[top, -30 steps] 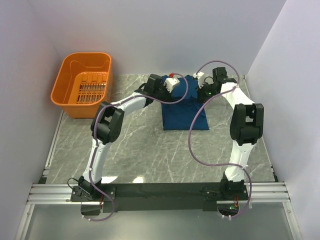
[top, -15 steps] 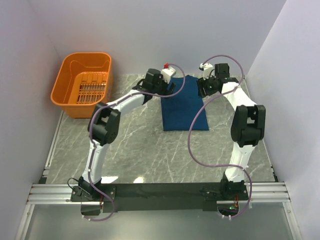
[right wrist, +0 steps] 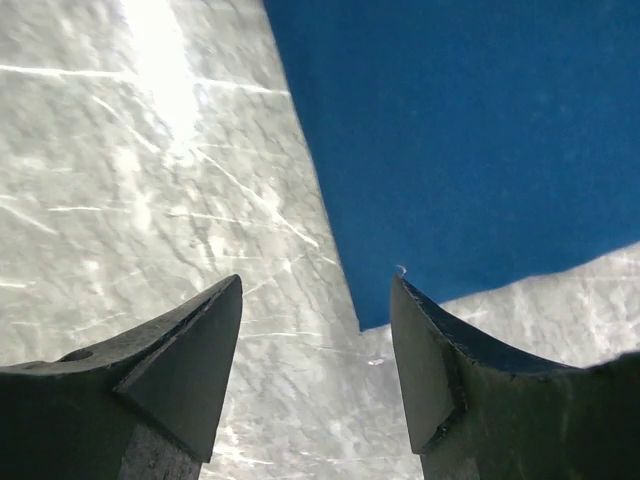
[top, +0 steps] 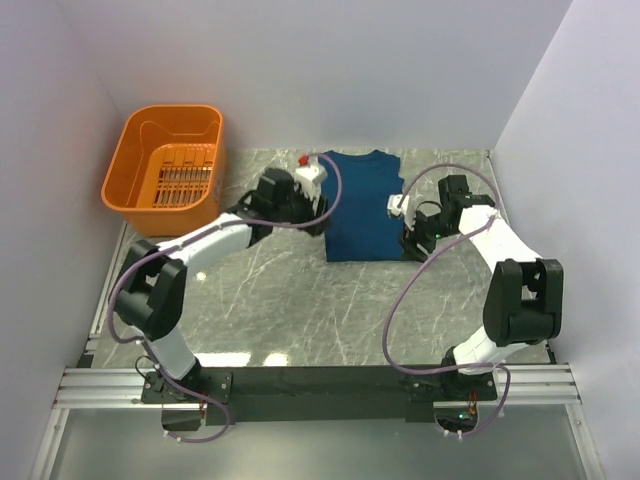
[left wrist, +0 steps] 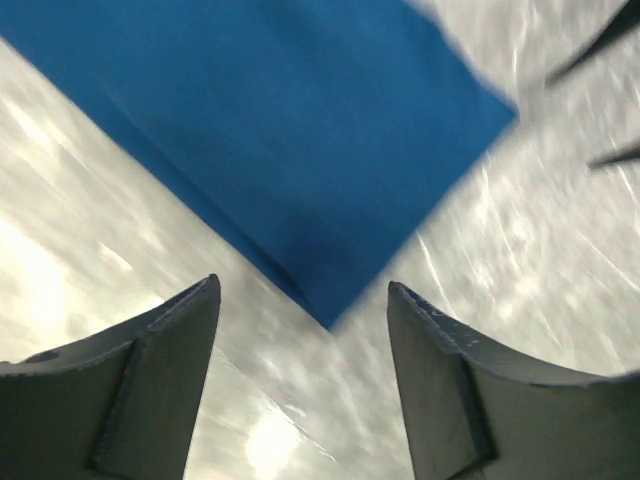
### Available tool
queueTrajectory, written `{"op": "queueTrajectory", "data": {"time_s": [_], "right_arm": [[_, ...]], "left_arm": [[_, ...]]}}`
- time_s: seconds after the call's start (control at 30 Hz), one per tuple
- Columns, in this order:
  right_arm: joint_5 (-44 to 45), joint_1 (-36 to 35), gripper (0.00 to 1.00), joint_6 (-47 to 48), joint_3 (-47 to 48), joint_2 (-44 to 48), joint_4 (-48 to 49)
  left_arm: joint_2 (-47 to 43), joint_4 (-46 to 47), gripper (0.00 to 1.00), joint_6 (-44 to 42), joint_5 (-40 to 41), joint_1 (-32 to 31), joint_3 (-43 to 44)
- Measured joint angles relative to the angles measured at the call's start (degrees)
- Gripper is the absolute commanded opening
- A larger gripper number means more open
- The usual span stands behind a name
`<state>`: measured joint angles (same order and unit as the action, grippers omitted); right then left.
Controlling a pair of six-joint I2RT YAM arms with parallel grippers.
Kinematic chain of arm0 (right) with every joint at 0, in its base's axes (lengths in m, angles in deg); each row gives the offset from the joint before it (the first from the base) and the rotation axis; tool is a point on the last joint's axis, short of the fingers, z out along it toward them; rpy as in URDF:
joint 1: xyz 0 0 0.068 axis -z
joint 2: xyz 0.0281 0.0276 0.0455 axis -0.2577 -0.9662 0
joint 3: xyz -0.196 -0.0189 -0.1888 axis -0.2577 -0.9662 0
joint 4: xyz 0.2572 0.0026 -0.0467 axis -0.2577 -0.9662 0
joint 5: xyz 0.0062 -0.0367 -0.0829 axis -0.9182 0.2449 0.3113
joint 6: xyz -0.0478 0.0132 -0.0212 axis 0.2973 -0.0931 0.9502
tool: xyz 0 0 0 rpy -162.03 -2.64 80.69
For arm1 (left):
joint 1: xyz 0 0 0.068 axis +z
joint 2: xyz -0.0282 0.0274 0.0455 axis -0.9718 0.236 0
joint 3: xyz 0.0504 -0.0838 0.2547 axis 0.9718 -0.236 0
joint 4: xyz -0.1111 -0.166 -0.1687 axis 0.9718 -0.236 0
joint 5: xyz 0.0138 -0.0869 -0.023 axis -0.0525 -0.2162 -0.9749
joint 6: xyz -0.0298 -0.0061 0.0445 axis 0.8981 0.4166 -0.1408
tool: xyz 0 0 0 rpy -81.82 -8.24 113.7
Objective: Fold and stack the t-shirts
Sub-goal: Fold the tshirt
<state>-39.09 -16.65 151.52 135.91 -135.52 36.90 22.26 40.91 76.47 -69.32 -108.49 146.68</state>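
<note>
The dark blue t-shirt [top: 365, 205] lies flat on the marble table as a narrow rectangle, its collar at the far end and no print showing. My left gripper [top: 316, 220] hovers open by the shirt's near left corner. In the left wrist view that gripper [left wrist: 302, 284] frames the corner of the shirt [left wrist: 290, 130] with nothing between its fingers. My right gripper [top: 412, 240] hangs open by the near right corner. In the right wrist view this gripper [right wrist: 318, 280] is empty too, and the shirt [right wrist: 460, 130] lies just beyond its right finger.
An orange plastic basket [top: 170, 108] stands at the far left of the table. Pale walls close in the table at the back and on both sides. Purple cables loop off both arms over the marble [top: 300, 300].
Both grippers have opened and let go of the shirt's far end. Both arms have pulled back toward me to its near corners. The shirt's collar end now lies uncovered.
</note>
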Motion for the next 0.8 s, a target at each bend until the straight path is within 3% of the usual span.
{"op": "queueTrajectory", "data": {"time_s": [0.17,0.33,0.8], "right_arm": [[2.4,0.0,0.63,-1.7,-1.4,0.1,4.3],[4.1,0.3,0.63,-6.4,-4.2,2.4,9.5],[5.0,0.4,0.64,-4.5,-8.2,4.2,10.3]], "left_arm": [[5.7,0.5,0.65,9.8,-0.5,-1.6,-2.7],[11.8,0.8,0.56,17.0,2.2,-1.6,1.5],[21.1,-3.4,0.54,24.3,7.1,-1.3,12.7]]}}
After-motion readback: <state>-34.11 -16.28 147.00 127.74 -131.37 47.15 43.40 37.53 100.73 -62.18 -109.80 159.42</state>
